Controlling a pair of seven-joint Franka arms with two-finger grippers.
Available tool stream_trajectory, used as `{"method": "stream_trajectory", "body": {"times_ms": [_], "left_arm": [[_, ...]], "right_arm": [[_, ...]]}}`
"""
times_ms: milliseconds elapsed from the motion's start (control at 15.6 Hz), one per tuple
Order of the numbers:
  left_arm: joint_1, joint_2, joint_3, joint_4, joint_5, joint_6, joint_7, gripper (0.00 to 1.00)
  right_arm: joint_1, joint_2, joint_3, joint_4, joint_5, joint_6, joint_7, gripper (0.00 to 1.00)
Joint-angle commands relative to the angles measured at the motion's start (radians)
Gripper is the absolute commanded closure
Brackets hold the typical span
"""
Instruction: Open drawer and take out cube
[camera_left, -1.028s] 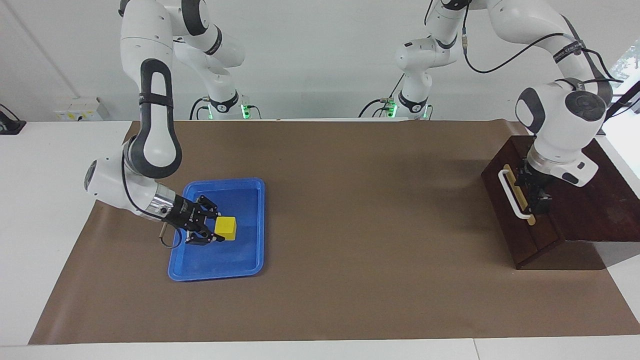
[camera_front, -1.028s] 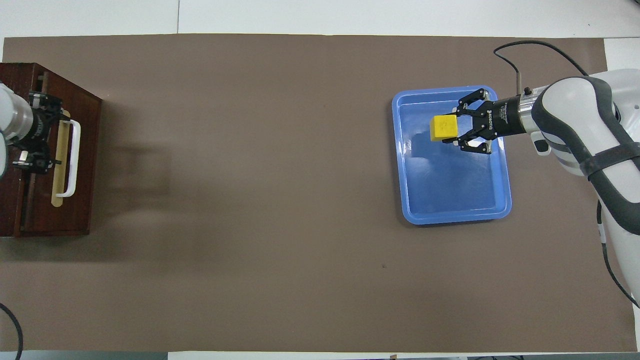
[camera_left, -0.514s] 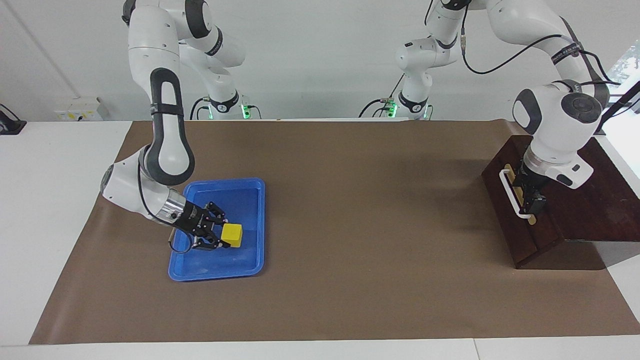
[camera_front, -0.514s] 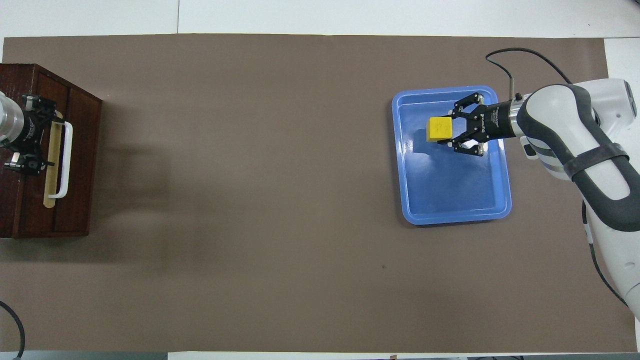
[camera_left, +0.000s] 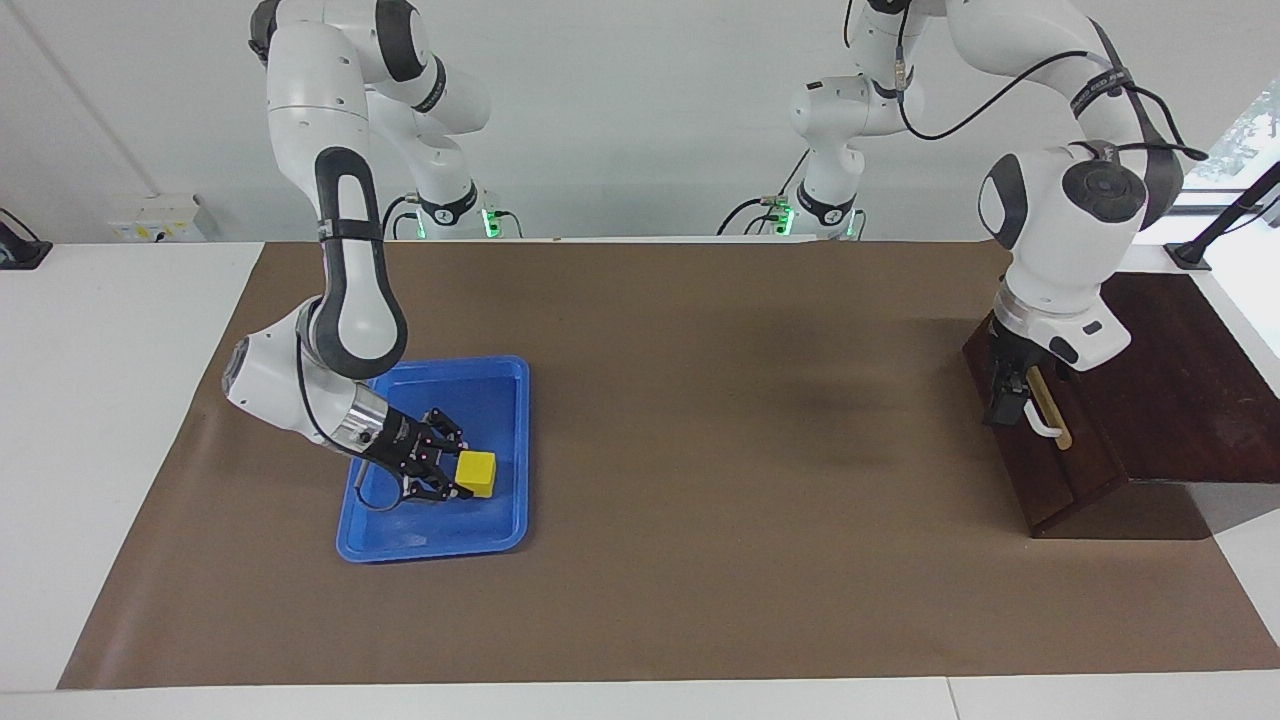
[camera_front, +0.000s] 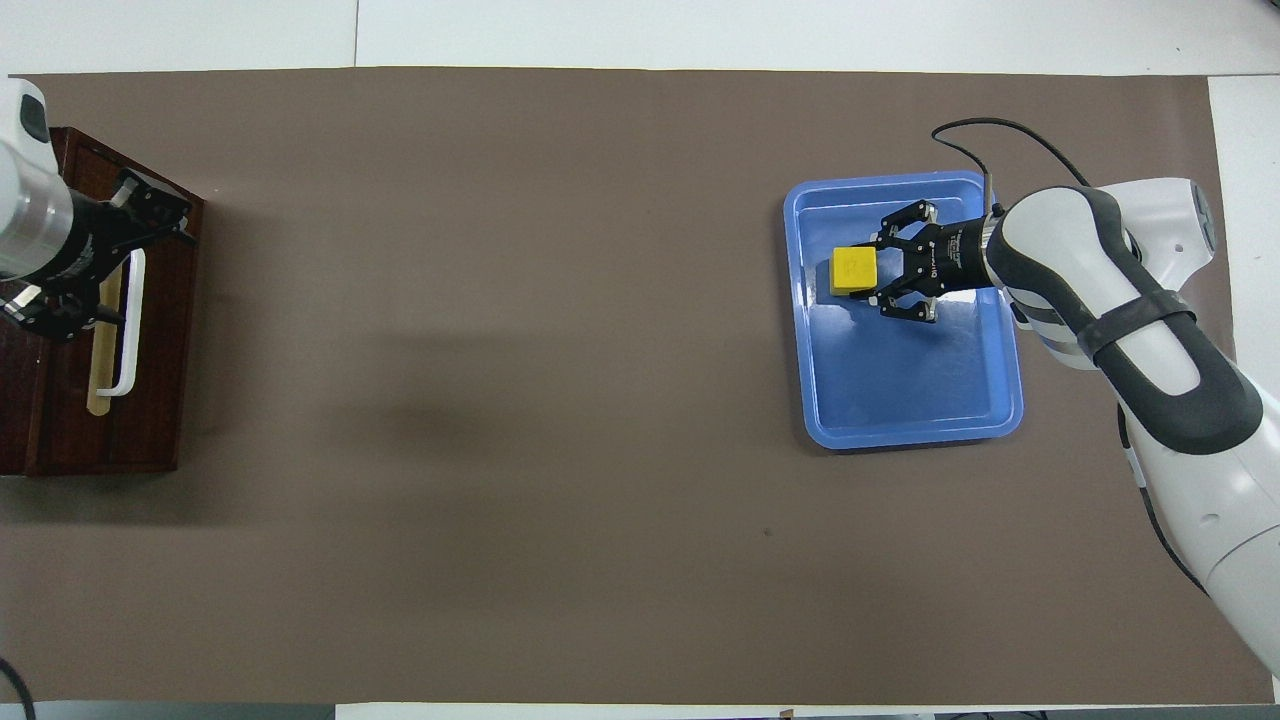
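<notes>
The small yellow cube (camera_left: 478, 474) (camera_front: 853, 271) is clamped in my right gripper (camera_left: 462, 478) (camera_front: 868, 275), low over the flat blue tray (camera_left: 430, 550) (camera_front: 905, 435), above its part farther from the robots. I cannot tell whether the cube touches the tray floor. The drawer (camera_left: 1062, 455) (camera_front: 152, 350) sits pushed into the dark wooden box (camera_left: 1170, 390) (camera_front: 30, 420) at the left arm's end of the table; only its dark front and white loop handle (camera_left: 1044, 428) (camera_front: 127, 330) show. My left gripper (camera_left: 1008, 398) (camera_front: 115, 245) hangs in front of the drawer, covering the handle's end nearer the robots.
A brown mat (camera_left: 700, 420) covers the table between the blue tray and the wooden box. White table edges border the mat.
The drawer front slid back into the box. My left gripper moved from the drawer handle up and out in front of the drawer. My right gripper lowered the cube toward the tray floor.
</notes>
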Motion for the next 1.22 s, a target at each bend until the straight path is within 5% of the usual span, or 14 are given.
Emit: {"method": "stream_trajectory", "body": {"times_ms": [0, 129, 578, 835, 1157], "left_arm": [[0.001, -0.054, 0.008, 0.015, -0.064, -0.132, 0.328, 0.0], [-0.002, -0.064, 0.008, 0.001, -0.064, -0.154, 0.51, 0.0], [0.018, -0.087, -0.024, -0.008, -0.061, -0.206, 0.649, 0.0], [0.021, -0.096, -0.024, -0.016, -0.063, -0.203, 0.677, 0.0], [0.026, -0.114, -0.021, -0.013, -0.062, -0.197, 0.725, 0.0]], "right_arm": [[0.006, -0.013, 0.005, -0.019, 0.022, 0.016, -0.056, 0.0], [0.006, -0.013, 0.005, -0.016, 0.022, 0.012, -0.055, 0.0], [0.002, -0.024, 0.003, 0.095, 0.018, -0.131, -0.046, 0.0], [0.011, -0.113, 0.003, 0.112, 0.0, -0.172, -0.038, 0.0], [0.02, -0.2, 0.011, 0.242, -0.278, -0.382, -0.041, 0.0]]}}
